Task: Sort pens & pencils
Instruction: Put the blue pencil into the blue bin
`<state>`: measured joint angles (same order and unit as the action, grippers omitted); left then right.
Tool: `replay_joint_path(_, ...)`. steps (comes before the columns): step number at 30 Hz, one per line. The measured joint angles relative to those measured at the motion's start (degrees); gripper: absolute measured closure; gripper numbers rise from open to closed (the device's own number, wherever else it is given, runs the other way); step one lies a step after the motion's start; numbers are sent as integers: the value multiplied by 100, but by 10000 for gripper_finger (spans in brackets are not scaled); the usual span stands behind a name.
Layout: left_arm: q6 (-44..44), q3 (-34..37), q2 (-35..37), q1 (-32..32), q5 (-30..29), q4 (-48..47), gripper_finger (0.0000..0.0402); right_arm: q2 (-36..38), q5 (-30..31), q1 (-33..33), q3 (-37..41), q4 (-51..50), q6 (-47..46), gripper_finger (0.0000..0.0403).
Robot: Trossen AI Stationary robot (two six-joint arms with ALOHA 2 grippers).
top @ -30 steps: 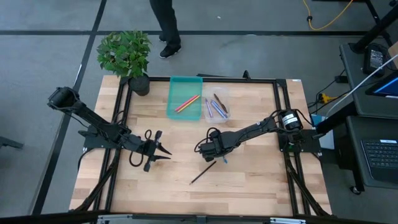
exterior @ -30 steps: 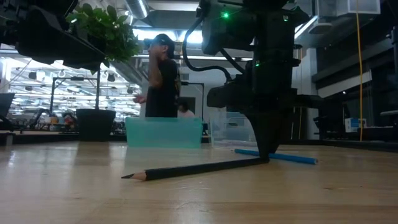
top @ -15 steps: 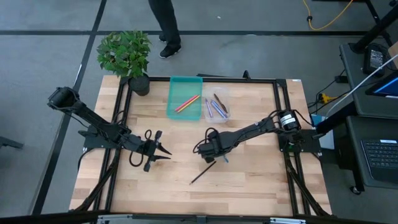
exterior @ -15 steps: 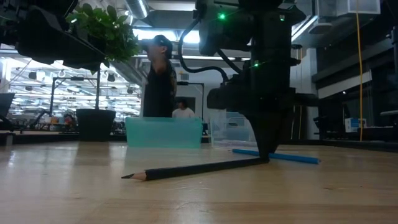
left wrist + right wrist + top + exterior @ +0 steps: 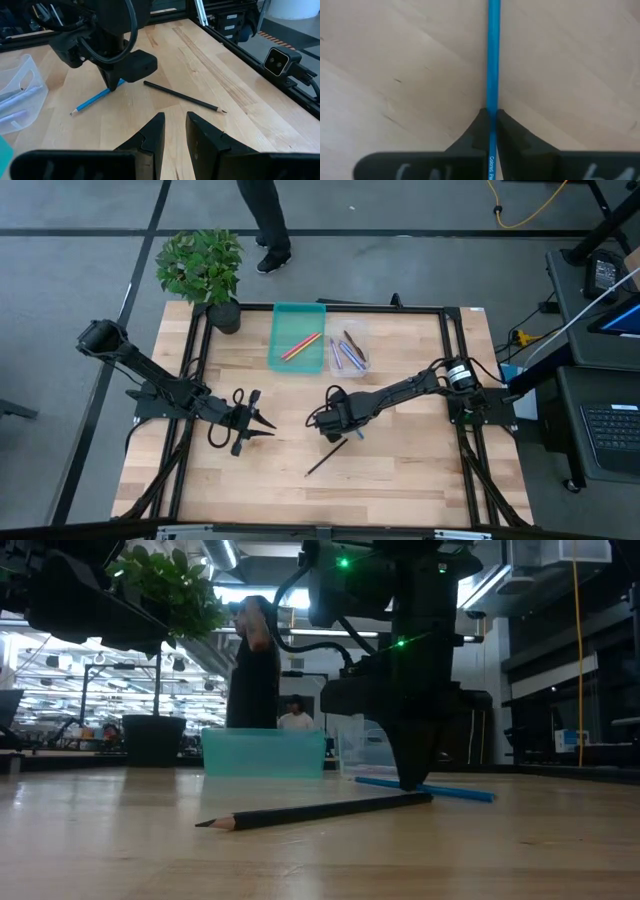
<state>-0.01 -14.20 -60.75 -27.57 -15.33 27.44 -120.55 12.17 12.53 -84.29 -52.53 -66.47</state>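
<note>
Pinching the blue pencil (image 5: pixel 493 55) between closed jaws, the right gripper (image 5: pixel 490 116) (left gripper (image 5: pixel 175 123) idle, slightly parted).

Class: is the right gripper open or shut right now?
Shut: the right gripper pinches the blue pencil between its fingertips on the table.

Blue pencil (image 5: pixel 493 50) cut off at both ends, right wrist view.

we count two sticks loose on bench (image 5: pixel 400 480): one blue pencil (image 5: pixel 96 100), one black pencil (image 5: pixel 326 457); two trays: one teal tray (image 5: pixel 285 317), one clear tray (image 5: pixel 362 340); one plant (image 5: pixel 200 265).
</note>
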Motion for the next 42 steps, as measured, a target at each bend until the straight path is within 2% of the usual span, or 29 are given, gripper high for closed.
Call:
replay_joint_path(19,2,0,0,2,-2,13,329,266,45,0,-17,412,636,387)
replay_joint_path(32,18,-2,0,36,-67,28,329,732,569,0,-26,1007,1408,398)
replay_joint_path(42,16,-2,0,55,-68,32,329,793,633,0,-28,1302,1734,397)
